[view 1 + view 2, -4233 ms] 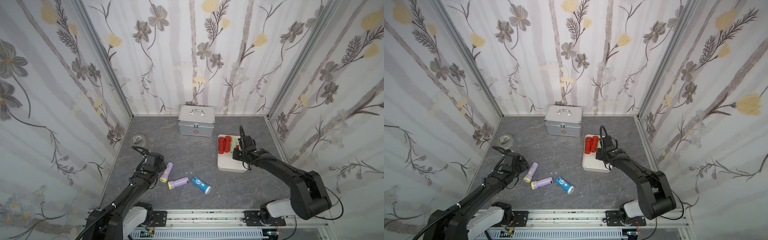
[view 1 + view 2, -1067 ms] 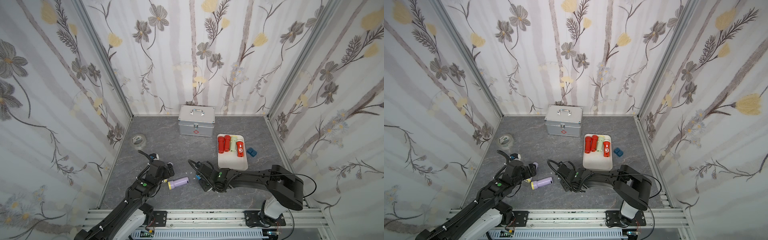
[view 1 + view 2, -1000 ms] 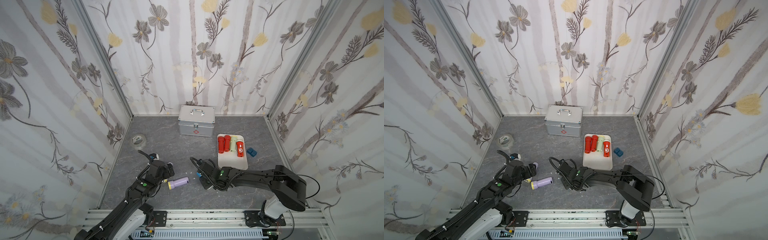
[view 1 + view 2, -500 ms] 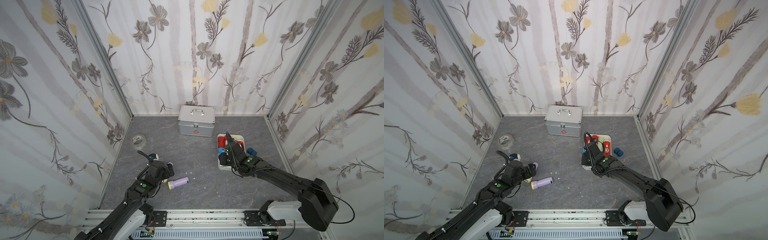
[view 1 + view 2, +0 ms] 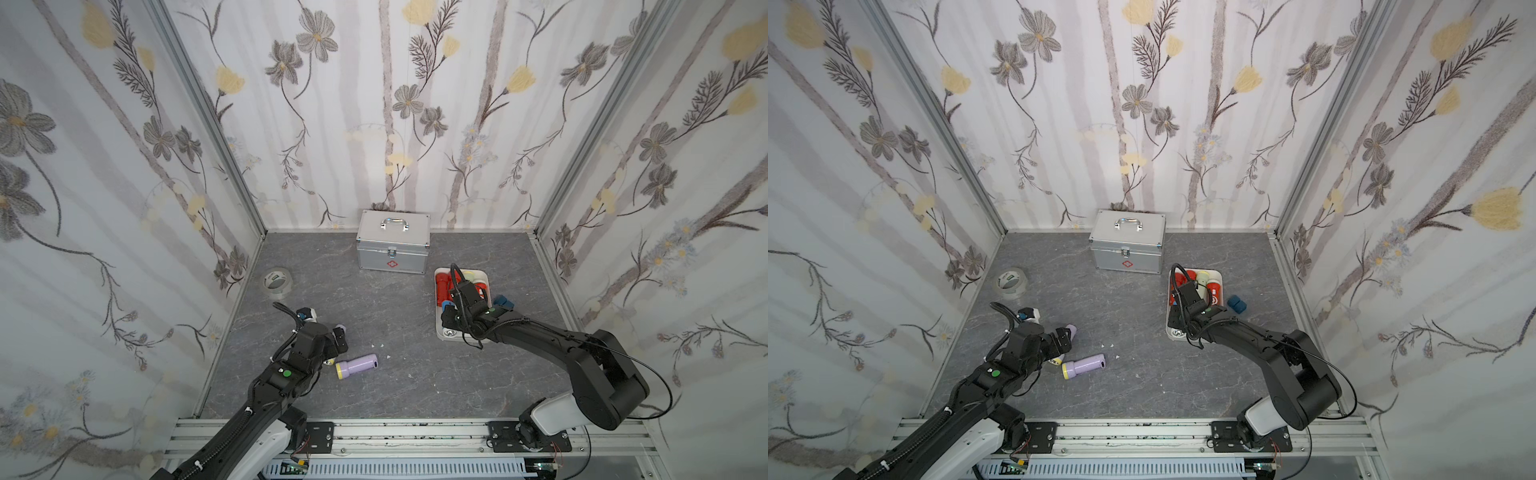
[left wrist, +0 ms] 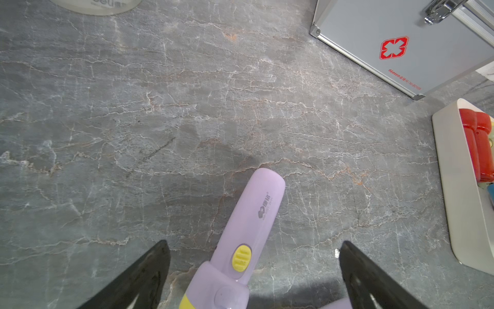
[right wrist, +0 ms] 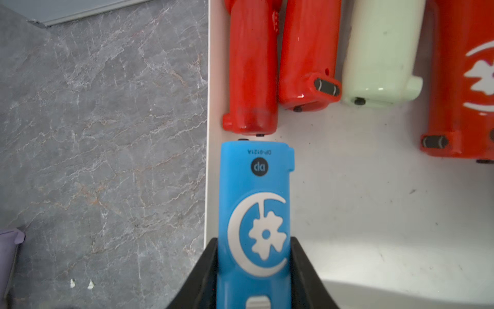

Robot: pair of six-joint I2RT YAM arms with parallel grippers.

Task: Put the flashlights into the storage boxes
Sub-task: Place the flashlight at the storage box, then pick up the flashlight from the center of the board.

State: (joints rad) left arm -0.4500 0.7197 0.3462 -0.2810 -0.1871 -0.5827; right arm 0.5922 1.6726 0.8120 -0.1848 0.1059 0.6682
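Note:
The white storage box (image 7: 374, 200) holds two plain red flashlights (image 7: 251, 67), a pale green one (image 7: 382, 53) and a red one with a white emblem (image 7: 465, 80). My right gripper (image 7: 254, 243) is shut on a blue flashlight (image 7: 255, 203). It holds it over the box's left side (image 5: 436, 299), end to end with a red one. My left gripper (image 6: 254, 246) stands open astride a lilac flashlight (image 6: 256, 214) that lies on the floor. A second lilac flashlight (image 5: 357, 365) lies just beside it.
A silver case with a red cross (image 5: 392, 243) stands at the back wall. A tape roll (image 5: 277, 281) lies by the left wall. A small dark blue object (image 5: 1236, 303) sits on the floor right of the box. Flowered walls close in three sides.
My right gripper has carried the blue flashlight from the middle of the floor to the box and now holds it there. The left arm has moved a little.

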